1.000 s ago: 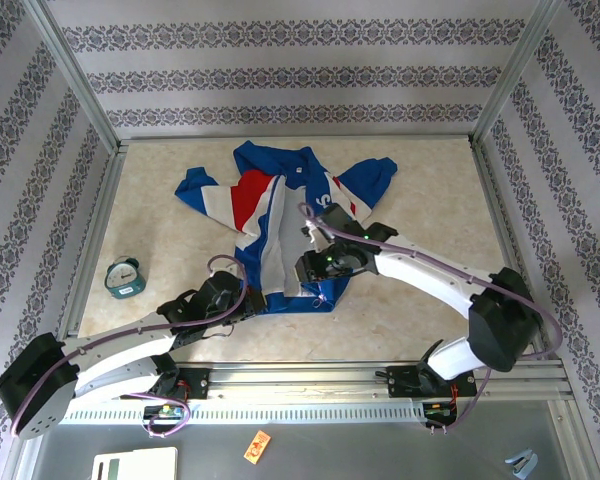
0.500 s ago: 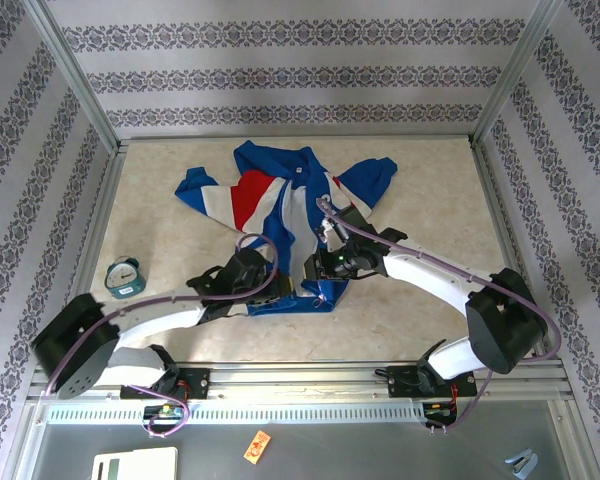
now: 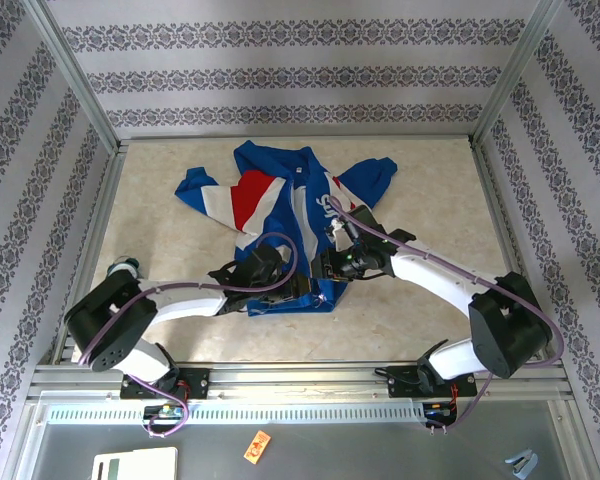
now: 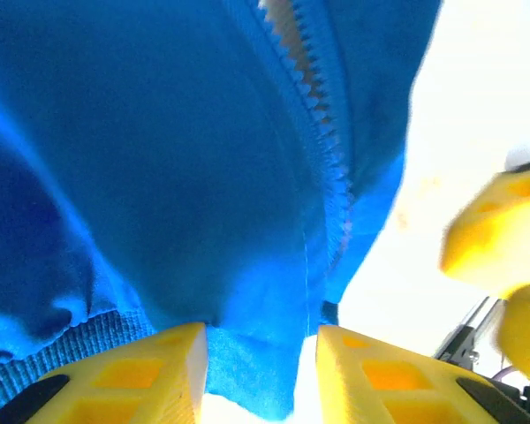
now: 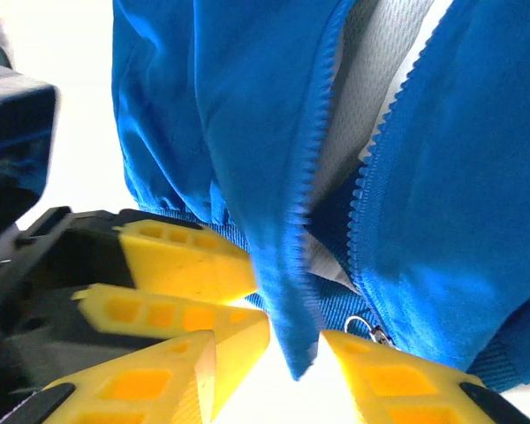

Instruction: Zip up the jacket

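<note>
The blue, red and white jacket (image 3: 270, 200) lies flat mid-table with its front unzipped. My left gripper (image 3: 300, 290) is at the bottom hem, and my right gripper (image 3: 326, 272) sits just right of it, almost touching. In the left wrist view the left gripper (image 4: 261, 340) stands open, with the blue hem corner (image 4: 247, 371) hanging between its yellow fingers. In the right wrist view the right gripper (image 5: 269, 340) is open too, and the lower tip of one zipper edge (image 5: 296, 344) dangles between its fingers. The silver zipper pull (image 5: 362, 325) lies beside its right finger (image 5: 397, 380).
A teal alarm clock (image 3: 123, 268) stands at the table's left edge, partly behind the left arm. Metal frame rails (image 3: 90, 230) border the table on all sides. The left gripper's fingers (image 5: 185, 256) crowd the left of the right wrist view.
My left arm has swung right along the hem until it sits beside the right gripper, and its jaws have opened. The right gripper has shifted slightly right. The jacket's front panels lie closer together.
</note>
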Motion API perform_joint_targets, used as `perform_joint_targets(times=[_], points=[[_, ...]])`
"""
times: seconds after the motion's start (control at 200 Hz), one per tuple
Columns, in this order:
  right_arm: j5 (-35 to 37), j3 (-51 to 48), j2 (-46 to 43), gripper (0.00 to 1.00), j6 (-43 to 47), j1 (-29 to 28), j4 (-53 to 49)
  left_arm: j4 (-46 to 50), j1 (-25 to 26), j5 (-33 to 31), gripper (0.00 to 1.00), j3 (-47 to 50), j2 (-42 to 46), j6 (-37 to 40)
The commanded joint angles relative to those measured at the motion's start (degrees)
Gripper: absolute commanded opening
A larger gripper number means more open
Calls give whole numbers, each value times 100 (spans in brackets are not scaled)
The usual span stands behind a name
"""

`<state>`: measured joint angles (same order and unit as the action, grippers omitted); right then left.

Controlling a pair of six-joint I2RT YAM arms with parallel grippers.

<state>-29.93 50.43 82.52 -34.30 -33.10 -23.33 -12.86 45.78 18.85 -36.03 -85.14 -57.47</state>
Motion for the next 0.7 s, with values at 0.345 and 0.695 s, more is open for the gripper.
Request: perform_joint_targets(times=[0.345, 0.695], points=[[-290, 20, 398, 35, 138, -4, 199, 183, 80, -338, 36, 194, 328, 19], [-135, -148, 177, 34, 99, 172, 165, 710, 577, -939, 49, -575, -536, 390]])
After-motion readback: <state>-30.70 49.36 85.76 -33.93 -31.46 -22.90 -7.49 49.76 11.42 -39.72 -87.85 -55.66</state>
